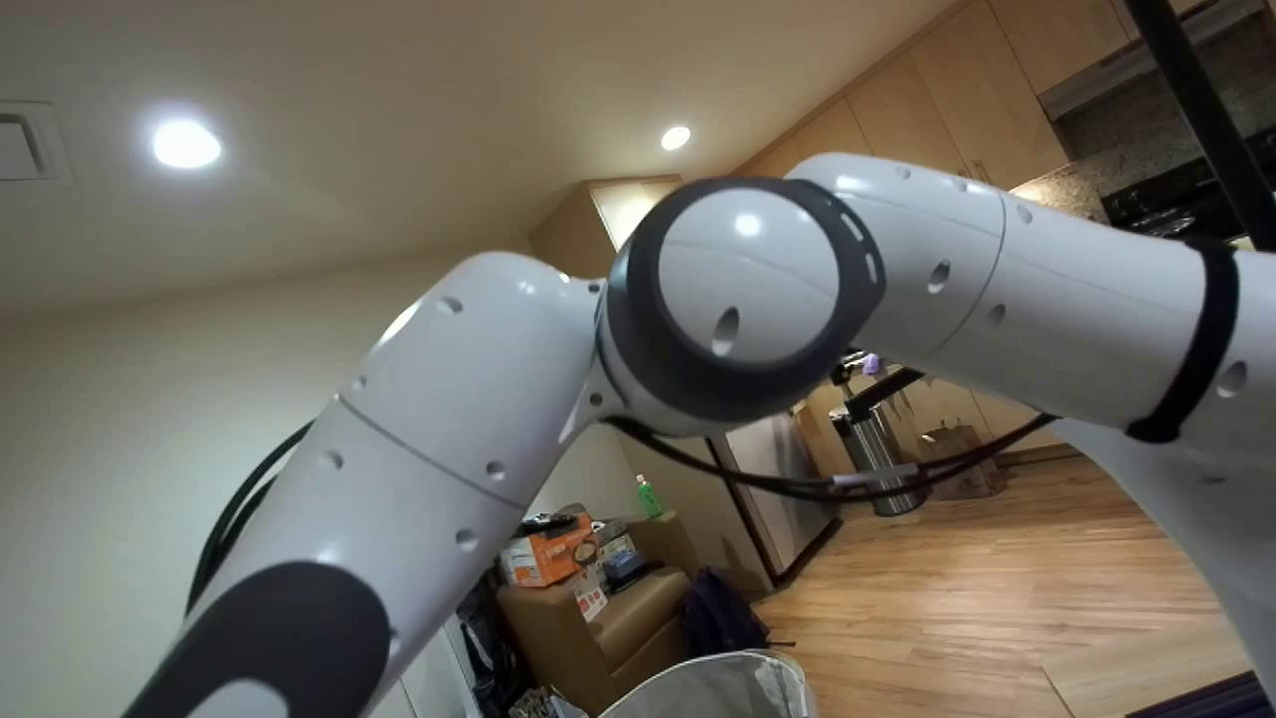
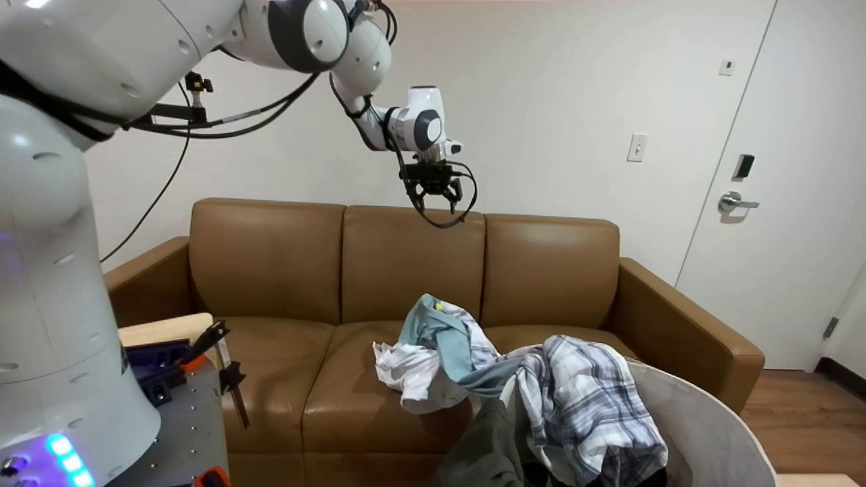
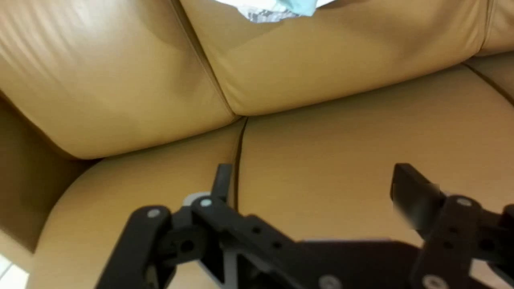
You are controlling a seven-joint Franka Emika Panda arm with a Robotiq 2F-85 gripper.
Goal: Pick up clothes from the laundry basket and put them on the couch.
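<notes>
The brown couch (image 2: 270,264) stands against the wall and fills most of the wrist view (image 3: 341,152). A white laundry basket (image 2: 710,426) stands in front of it; its rim also shows in an exterior view (image 1: 718,678). A plaid shirt (image 2: 595,399) and a dark green garment (image 2: 484,446) hang over the basket's edge. A teal garment (image 2: 450,345) and a white garment (image 2: 409,372) lie on the middle seat; cloth shows at the top of the wrist view (image 3: 281,10). My gripper (image 2: 435,206) is open and empty, above the couch (image 3: 313,166).
The robot stands on a metal base (image 2: 189,419) with clamps (image 2: 233,379) beside the couch. A door (image 2: 778,203) is beyond the couch's far arm. A tan seat with boxes (image 1: 558,553) and a dark bag (image 1: 718,613) stand behind the basket in an exterior view.
</notes>
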